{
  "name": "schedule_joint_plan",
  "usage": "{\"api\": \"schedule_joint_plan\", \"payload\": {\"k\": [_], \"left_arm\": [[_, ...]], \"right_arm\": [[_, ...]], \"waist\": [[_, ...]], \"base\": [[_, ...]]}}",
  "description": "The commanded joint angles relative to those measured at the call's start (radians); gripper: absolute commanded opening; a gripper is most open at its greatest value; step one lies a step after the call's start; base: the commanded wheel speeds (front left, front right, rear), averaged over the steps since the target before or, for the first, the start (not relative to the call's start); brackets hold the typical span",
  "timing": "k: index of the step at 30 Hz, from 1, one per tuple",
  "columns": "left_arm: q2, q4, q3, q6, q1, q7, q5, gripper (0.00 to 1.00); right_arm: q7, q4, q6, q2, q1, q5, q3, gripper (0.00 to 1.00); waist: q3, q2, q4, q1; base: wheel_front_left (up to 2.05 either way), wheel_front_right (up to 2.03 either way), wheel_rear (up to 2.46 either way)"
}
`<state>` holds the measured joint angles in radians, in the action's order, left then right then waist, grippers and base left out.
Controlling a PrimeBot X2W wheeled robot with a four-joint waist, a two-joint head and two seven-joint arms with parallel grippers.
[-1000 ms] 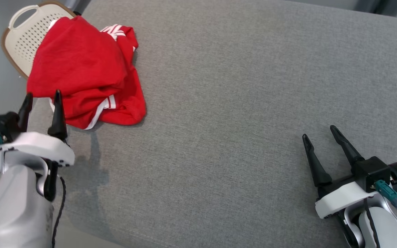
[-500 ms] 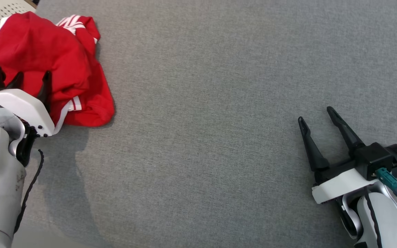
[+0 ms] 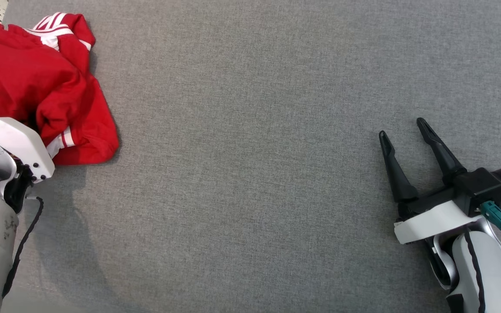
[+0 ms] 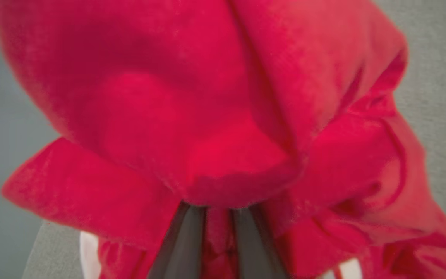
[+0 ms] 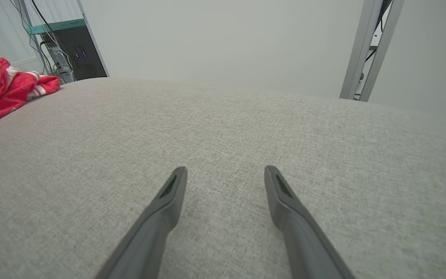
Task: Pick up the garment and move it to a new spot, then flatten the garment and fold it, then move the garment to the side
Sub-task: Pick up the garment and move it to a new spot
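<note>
**1. Left gripper** (image 4: 217,217). At the left edge of the surface (image 3: 250,174). Its fingers (image 4: 184,242) are drawn nearly together and pinch a fold of red cloth. Their tips are buried in the cloth, so how deep the bite goes cannot be told.

**2. Garment** (image 3: 37,82). Red with white-striped trim, lying in a crumpled heap at the far-left corner of the surface.
- Slipping: the pinch looks to hold only a thin fold, which could slide out on the lift.
- Partial lift: one layer could rise while the bulk stays down and twists.
- Falling off: the heap sits close to the edge, so a pull leftward could drop it off the surface.

**3. Surface, middle.** Grey woven fabric, and the likely new spot.
- Bunching: if the garment is dragged instead of lifted, cloth on cloth would probably grip and bunch it tighter, making it harder to flatten.

**4. Right gripper** (image 3: 402,128). At the near-right corner, with its fingers spread wide and holding nothing. It is well apart from the garment.
- No second hold: a one-point carry leaves the garment hanging balled.
- Crossing: a late reach across could meet the left arm.
</note>
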<state>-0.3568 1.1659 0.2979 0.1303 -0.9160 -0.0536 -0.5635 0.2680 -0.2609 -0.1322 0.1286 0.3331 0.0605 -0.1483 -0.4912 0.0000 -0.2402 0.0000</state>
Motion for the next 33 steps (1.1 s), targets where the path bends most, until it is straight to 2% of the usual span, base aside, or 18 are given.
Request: {"api": "schedule_joint_plan", "payload": {"k": [1,11,16,24,28,29,33], "left_arm": [[-0.007,0.009,0.007,0.0,-0.016,0.012,0.006,0.0],[-0.063,-0.001,0.057,-0.044,-0.136,0.249,0.093,0.0],[-0.045,-0.022,0.089,-0.035,-0.174,0.294,0.123,0.0],[0.064,-0.078,0.13,-0.014,-0.158,0.317,0.124,0.0],[0.141,-0.102,0.151,-0.007,-0.111,0.319,0.109,0.0],[0.141,-0.102,0.151,-0.007,-0.111,0.319,0.109,0.0],[0.221,-0.138,0.182,-0.001,-0.039,0.32,0.107,0.0]], "right_arm": [[-0.006,-0.042,0.003,0.016,-0.024,-0.005,0.013,1.0],[-0.004,-0.036,0.002,-0.023,-0.035,0.017,0.012,1.0],[-0.004,-0.038,0.002,-0.043,-0.047,0.03,0.019,1.0],[-0.004,-0.038,0.002,-0.067,-0.073,0.047,0.042,1.0],[-0.004,-0.033,0.002,-0.074,-0.077,0.053,0.048,1.0],[-0.004,-0.033,0.002,-0.074,-0.077,0.053,0.048,1.0],[-0.004,-0.027,0.002,-0.075,-0.088,0.06,0.052,1.0]], "waist": [[0.005,0.0,0.002,0.0],[0.094,0.0,0.015,0.0],[0.143,0.0,0.039,0.0],[0.199,0.0,0.121,0.0],[0.213,0.0,0.178,0.0],[0.213,0.0,0.178,0.0],[0.224,0.0,0.242,0.0]], "base": [[0.0,0.0,0.0],[0.0,0.0,0.0],[0.0,0.0,0.0],[0.0,0.0,0.0],[0.0,0.0,0.0],[0.0,0.0,0.0],[0.0,0.0,0.0]]}}
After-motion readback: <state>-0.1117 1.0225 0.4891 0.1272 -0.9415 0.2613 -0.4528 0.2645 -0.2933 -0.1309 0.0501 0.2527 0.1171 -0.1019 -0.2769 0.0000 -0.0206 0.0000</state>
